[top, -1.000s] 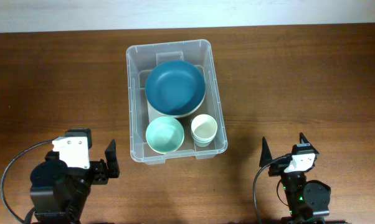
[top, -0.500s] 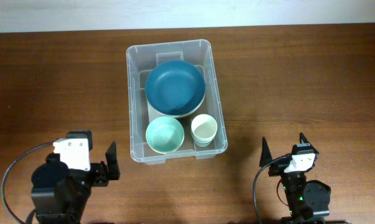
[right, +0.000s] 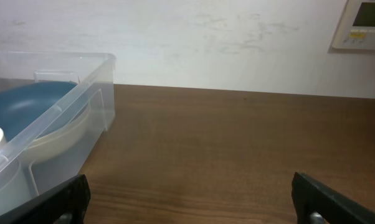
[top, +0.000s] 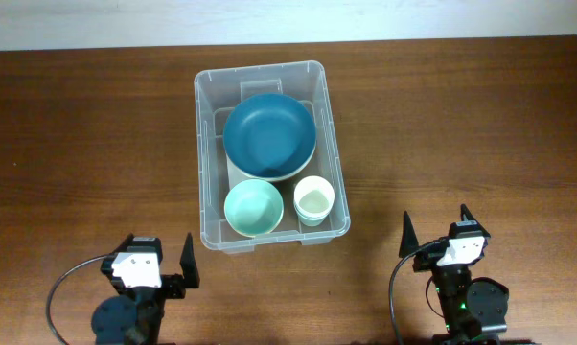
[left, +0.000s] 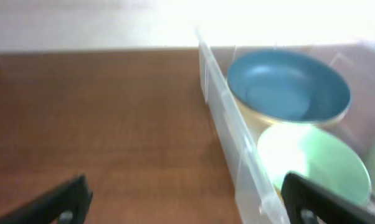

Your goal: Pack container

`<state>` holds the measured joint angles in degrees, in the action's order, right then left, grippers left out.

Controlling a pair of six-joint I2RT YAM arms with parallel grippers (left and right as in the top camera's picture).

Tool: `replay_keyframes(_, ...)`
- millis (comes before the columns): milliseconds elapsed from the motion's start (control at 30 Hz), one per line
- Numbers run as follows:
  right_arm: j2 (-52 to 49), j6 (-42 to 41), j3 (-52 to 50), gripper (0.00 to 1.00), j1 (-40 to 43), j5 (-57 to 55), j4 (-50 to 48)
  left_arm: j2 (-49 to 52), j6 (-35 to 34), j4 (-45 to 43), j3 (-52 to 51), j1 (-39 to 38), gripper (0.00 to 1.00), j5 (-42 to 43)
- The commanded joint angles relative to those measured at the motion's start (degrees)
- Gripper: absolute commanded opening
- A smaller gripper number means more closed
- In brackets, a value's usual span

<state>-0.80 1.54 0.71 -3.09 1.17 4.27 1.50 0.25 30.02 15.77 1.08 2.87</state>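
Observation:
The container (top: 201, 163), a large clear plastic bin, stands at the table's middle back. It holds a dark blue bowl (top: 268, 136), a mint green bowl (top: 253, 207) and a white cup (top: 314, 200). My left gripper (top: 164, 257) is open and empty near the front edge, just front-left of the container. In the left wrist view its jaws (left: 184, 202) frame the container's near corner (left: 228, 134), with the blue bowl (left: 287, 84) and the mint bowl (left: 318, 165) inside. My right gripper (top: 436, 228) is open and empty, front-right of the container. In the right wrist view its jaws (right: 194, 202) are over bare wood.
The brown wooden table (top: 461, 115) runs to a white wall at the back (right: 225, 37). A wall control panel (right: 362, 22) shows at the upper right of the right wrist view. The container's side (right: 81, 93) lies to the left of my right gripper.
My left arm has drawn back toward the table's front edge and shifted right, closer to the container's front-left corner. The right arm and the things in the container have not moved.

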Motion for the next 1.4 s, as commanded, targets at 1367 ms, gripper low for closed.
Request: replay_keyframes(1367,0.48,-0.04,-0.39,0.99,-0.28,0.33,0.17,-1.16,5.03,-25.73,-15.28,-1.79,1.0,0.79)
